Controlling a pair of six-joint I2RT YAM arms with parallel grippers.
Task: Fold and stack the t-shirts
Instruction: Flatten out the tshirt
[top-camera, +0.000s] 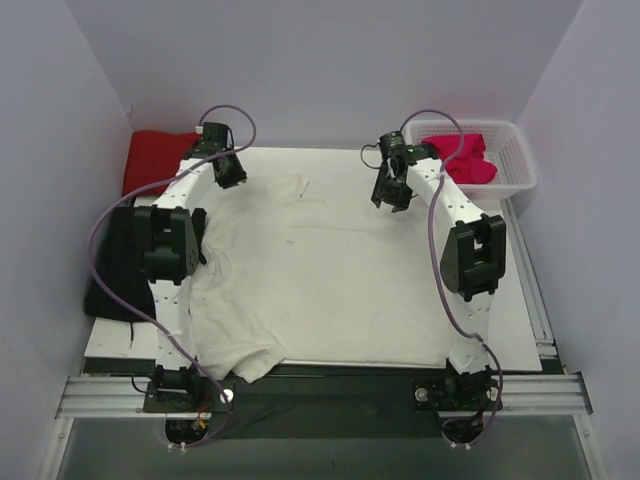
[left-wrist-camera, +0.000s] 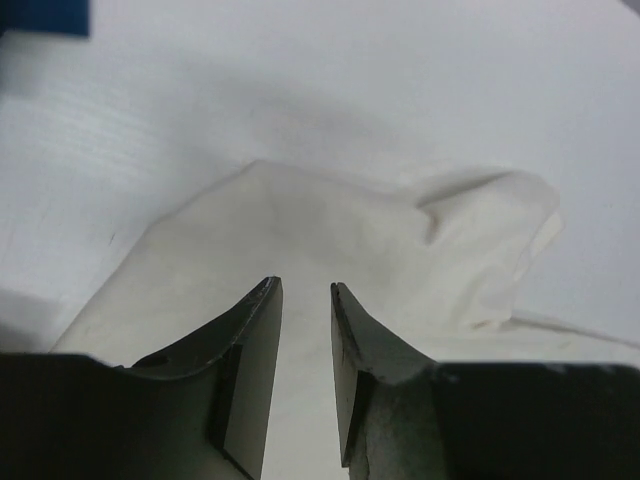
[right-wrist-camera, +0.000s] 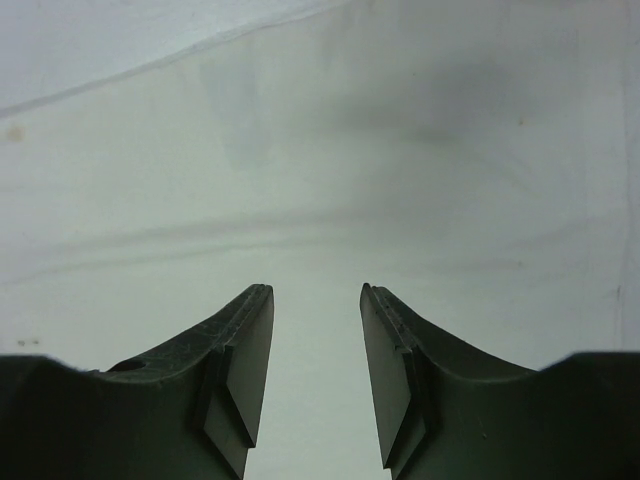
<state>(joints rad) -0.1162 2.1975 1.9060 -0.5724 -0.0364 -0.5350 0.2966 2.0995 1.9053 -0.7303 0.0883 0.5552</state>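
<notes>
left pincer (left-wrist-camera: 305, 285), seen closest from its own wrist camera, has its two fingers a narrow gap apart with nothing between them, above a rumpled flap of the one cream-white t-shirt (top-camera: 320, 270). right pincer (right-wrist-camera: 315, 288) stands wider apart, also empty, over flat cream cloth. that shirt lies spread across the worktop (top-camera: 515, 335), its near left corner drooping over the near edge beside the left arm's base. well apart from it, one red t-shirt (top-camera: 155, 155) lies at the far left corner, and one magenta-pink t-shirt (top-camera: 462, 160) sits bunched in the single white basket (top-camera: 510, 183) at the far right.
</notes>
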